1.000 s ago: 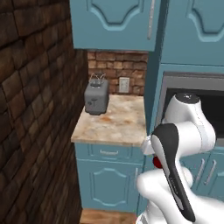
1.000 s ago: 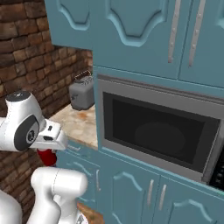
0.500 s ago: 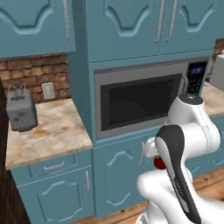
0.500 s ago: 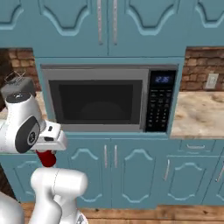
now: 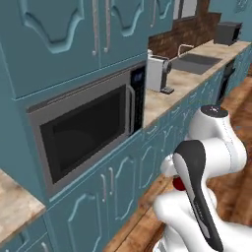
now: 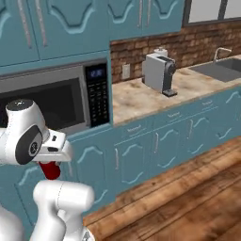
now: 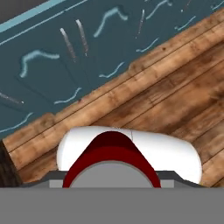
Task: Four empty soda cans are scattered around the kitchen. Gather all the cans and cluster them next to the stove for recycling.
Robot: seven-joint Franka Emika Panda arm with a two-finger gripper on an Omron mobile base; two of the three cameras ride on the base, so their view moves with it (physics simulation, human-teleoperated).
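A red soda can (image 6: pixel 50 170) hangs under my hand, which is folded in close to the robot's body. The gripper (image 6: pixel 49 164) is shut on it. From the left base view the can (image 5: pixel 178 184) peeks out as a red patch behind the dark forearm. In the hand view the can (image 7: pixel 111 152) bulges up at the bottom, its silver end toward the camera, above wooden floor. The stove is out of view.
A built-in black microwave (image 6: pixel 42 101) sits in the teal cabinets beside me. Further along the beige counter (image 6: pixel 141 96) stand a grey coffee machine (image 6: pixel 159 72) and a sink (image 6: pixel 221 68). Wooden floor (image 6: pixel 188 197) stretches along the cabinet fronts.
The whole picture has swept sideways, so the base has turned: the toaster corner has left view, and the coffee machine and sink have come in. The arm keeps its folded pose with the can.
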